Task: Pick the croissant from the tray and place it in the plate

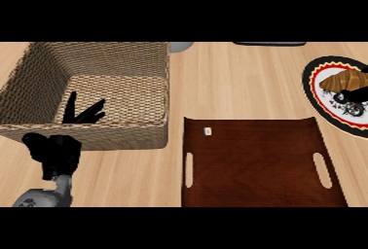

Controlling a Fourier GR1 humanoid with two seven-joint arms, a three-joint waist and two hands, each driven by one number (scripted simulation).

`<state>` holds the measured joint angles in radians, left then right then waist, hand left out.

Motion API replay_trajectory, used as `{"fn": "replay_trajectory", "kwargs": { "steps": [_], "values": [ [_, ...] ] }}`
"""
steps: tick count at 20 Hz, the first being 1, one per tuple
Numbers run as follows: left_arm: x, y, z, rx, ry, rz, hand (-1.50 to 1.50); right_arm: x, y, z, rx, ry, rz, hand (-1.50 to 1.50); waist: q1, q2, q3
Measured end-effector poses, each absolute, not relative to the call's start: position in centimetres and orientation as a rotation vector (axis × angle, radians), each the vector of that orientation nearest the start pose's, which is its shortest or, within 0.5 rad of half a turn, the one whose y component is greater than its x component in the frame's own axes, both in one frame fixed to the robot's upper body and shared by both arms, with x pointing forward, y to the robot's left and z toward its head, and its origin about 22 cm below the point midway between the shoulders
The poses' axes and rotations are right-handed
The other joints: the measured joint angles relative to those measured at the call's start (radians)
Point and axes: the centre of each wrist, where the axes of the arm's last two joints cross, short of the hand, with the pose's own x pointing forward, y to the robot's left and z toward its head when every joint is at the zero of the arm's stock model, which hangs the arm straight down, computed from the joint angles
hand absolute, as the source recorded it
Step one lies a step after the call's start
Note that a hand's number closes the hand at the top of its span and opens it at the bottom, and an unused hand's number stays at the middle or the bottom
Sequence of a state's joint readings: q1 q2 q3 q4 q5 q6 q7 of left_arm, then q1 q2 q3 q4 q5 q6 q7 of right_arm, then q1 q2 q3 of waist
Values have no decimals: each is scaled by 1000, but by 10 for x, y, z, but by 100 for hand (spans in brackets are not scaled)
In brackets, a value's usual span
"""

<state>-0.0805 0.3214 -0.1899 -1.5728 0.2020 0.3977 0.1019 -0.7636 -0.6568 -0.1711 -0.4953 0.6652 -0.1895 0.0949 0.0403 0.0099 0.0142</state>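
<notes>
Lying on the plate (pixel 316 85) at the far right of the desk (pixel 237 82) is the croissant (pixel 343 80), a brown crescent sitting on the plate's pale centre inside its red, yellow and black rim. The right robot hand (pixel 350 96) is showing there too, its black fingers resting on the near edge of the croissant and reaching over the plate; whether those fingers are curled round the pastry or lying apart I cannot tell, since only a small dark part of the hand is showing at the picture's right edge. The dark wooden tray (pixel 251 165) is sitting in the near middle of the desk, with a slot handle at each side and a small pale label near its far left corner, and nothing is lying on its surface. A large woven basket (pixel 93 63) is standing at the far left, just beside the tray's left edge. The left robot hand (pixel 59 153) is hanging at the near left, in front of the basket's near wall, its grey forearm coming up from the lower edge; its dark fingers (pixel 84 113) are pointing up, straight and spread apart, over the basket's rim and holding nothing. A grey rounded object (pixel 181 46) is peeking out behind the basket's far right corner, and a dark flat shape (pixel 269 43) is lying along the far edge.
</notes>
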Motion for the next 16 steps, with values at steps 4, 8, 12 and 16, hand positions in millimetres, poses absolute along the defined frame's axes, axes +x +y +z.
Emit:
{"fn": "replay_trajectory", "kwargs": {
  "steps": [4, 8, 12, 16],
  "values": [
    [258, 252, 29, 224, -1519, 54, 0, 376, -443, 87, -1065, -962, 515, -150, 4, 2, 0],
    [257, 250, 29, 223, -1518, 55, 0, 367, -455, 79, -982, -974, 557, -150, 5, 2, 0],
    [258, 255, 30, 223, -1506, 63, 0, 366, -460, 82, -896, -1128, 533, -150, -5, 0, 1],
    [254, 260, 26, 234, -1505, 79, 0, 369, -463, 92, -796, -1360, 338, -150, -21, -6, 1]
  ]
}}
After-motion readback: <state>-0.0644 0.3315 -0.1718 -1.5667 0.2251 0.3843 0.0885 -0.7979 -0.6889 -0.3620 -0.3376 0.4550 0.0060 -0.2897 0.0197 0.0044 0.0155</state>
